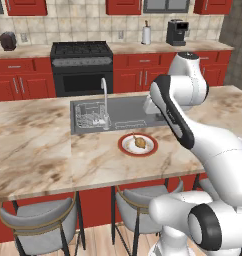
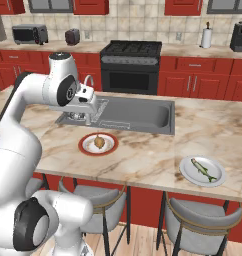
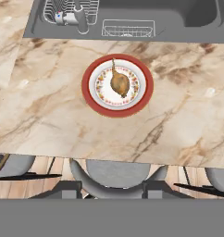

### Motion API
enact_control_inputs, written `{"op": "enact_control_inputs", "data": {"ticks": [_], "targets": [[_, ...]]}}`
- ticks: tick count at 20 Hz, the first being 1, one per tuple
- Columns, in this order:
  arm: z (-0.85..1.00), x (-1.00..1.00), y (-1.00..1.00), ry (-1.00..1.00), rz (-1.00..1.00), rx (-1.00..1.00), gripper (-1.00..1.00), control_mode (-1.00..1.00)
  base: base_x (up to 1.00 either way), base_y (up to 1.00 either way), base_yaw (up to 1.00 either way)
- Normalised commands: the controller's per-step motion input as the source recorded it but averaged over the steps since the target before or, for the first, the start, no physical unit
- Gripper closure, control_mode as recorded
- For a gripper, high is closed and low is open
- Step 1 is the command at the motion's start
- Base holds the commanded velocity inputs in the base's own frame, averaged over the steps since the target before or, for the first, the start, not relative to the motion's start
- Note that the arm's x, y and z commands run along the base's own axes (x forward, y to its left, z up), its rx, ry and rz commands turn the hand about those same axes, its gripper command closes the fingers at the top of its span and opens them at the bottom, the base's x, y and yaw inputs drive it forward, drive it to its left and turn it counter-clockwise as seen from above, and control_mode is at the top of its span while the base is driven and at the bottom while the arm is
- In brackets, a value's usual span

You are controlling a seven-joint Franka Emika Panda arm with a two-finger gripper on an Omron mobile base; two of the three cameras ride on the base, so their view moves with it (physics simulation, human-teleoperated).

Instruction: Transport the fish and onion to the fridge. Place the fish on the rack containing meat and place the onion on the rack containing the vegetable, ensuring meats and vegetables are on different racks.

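Observation:
The onion point(image 3: 119, 83), a golden-tan bulb with a thin stalk, lies on a red-rimmed plate point(image 3: 93, 99) on the marble island. It also shows as the onion point(image 1: 140, 143) and the onion point(image 2: 99, 142). The slim greenish fish point(image 2: 204, 170) rests on a white plate point(image 2: 187, 172) near the island's front edge, farther right. My gripper point(image 3: 112, 189) hangs above the counter's front edge, a good way over the onion, open with nothing between its fingers. The fridge is out of view.
A sink point(image 2: 143, 117) with a faucet point(image 1: 105, 100) is set into the island just behind the onion's plate. Grey stools point(image 1: 40, 220) stand under the front edge. Stove point(image 2: 130, 62) and red cabinets line the back wall.

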Motion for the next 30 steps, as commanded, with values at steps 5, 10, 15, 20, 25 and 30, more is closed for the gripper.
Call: {"op": "enact_control_inputs", "data": {"ticks": [5, 10, 15, 20, 25, 30], "targets": [[0.00, -0.35, 0.14, 0.00, 0.04, 0.00, -1.00, -1.00, 0.00, 0.00, 0.00], [-0.06, -0.61, 0.19, 0.00, 0.07, 0.00, -1.00, -1.00, 0.00, 0.00, 0.00], [-0.31, -0.29, 0.02, 0.03, 0.12, 0.00, -1.00, -1.00, 0.00, 0.00, 0.00], [-0.54, 0.01, -0.07, 0.05, 0.02, 0.00, -1.00, -1.00, 0.00, 0.00, 0.00], [-0.39, 0.42, -0.19, 0.02, 0.00, 0.00, -1.00, -1.00, 0.00, 0.00, 0.00], [-0.29, 0.45, -0.28, 0.01, 0.00, 0.00, -1.00, -1.00, 0.00, 0.00, 0.00]]}}
